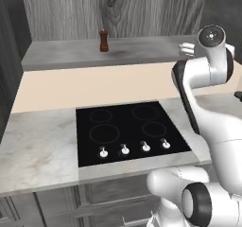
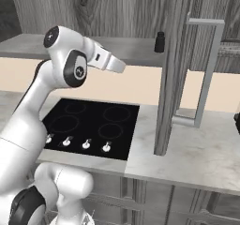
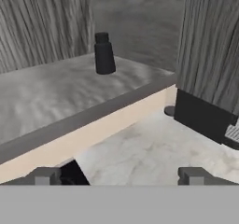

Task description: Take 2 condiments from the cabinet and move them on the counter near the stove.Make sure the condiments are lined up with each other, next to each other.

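A grey wood-grain cabinet (image 1: 142, 13) backs the scene, its mottled shelf sitting above the pale marbled desk (image 1: 38, 145) and the black stove (image 1: 127, 129). From left to right along that shelf I see the reddish-brown shaker (image 1: 103, 40) standing upright, then, well apart, the black shaker (image 2: 160, 42) near the open cabinet door (image 2: 176, 55). My gripper (image 3: 119, 175) hangs over the desk short of the shelf edge, fingers spread wide and empty. I judge the black shaker is my target: I should rise above the shelf lip, centre it between the fingers, and grip low on its body. I can read no labels or writing.
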